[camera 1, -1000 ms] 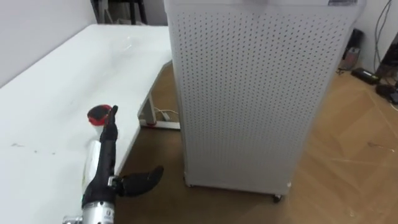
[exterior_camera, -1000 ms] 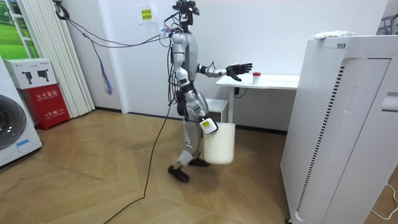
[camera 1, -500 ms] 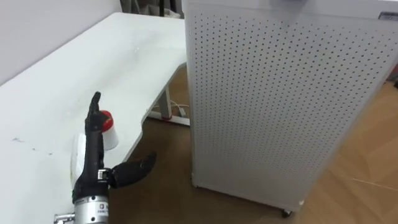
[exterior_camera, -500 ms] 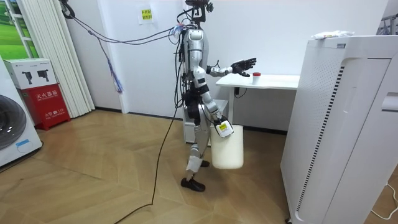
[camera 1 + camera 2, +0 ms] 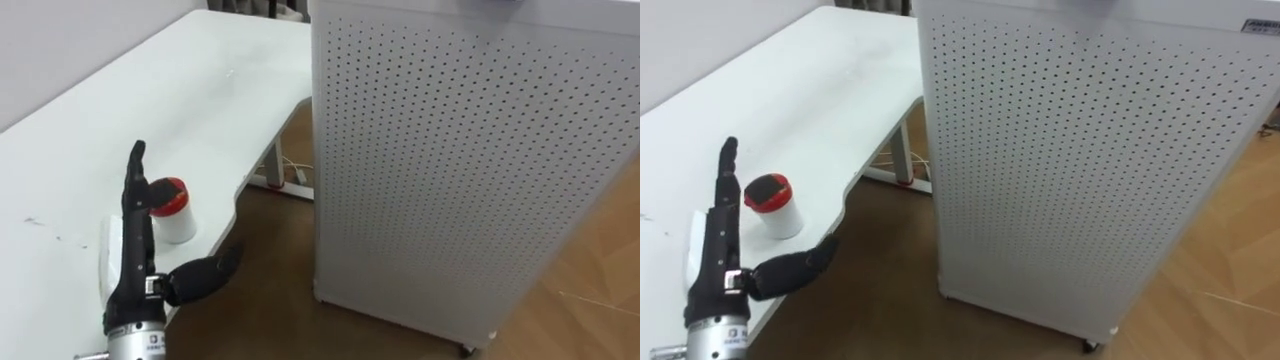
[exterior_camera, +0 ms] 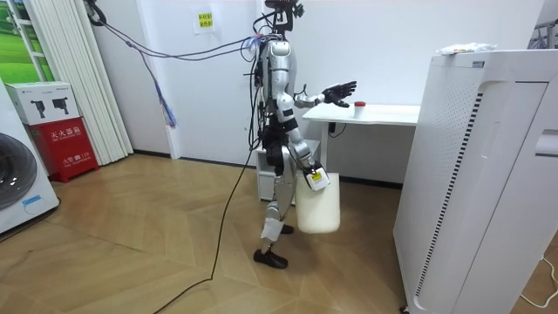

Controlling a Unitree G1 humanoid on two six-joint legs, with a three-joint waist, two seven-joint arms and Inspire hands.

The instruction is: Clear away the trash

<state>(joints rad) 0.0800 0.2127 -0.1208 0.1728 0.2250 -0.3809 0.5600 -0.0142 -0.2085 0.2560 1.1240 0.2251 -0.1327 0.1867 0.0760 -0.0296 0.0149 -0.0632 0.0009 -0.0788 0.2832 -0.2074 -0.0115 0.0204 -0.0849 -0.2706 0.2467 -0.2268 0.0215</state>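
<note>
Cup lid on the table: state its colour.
Red lid on a white cup; the right eye view shows it best.

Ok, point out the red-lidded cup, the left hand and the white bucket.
cup (image 5: pixel 176 222), left eye view, on its white side below the red lid.
left hand (image 5: pixel 134 250), left eye view, on the edge of the palm.
bucket (image 6: pixel 318 209), room view, on the middle of its wall.

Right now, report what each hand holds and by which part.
Left hand: nothing, open beside the red-lidded cup. Right hand: at the top edge of the white bin; whether it grips cannot be told.
</note>
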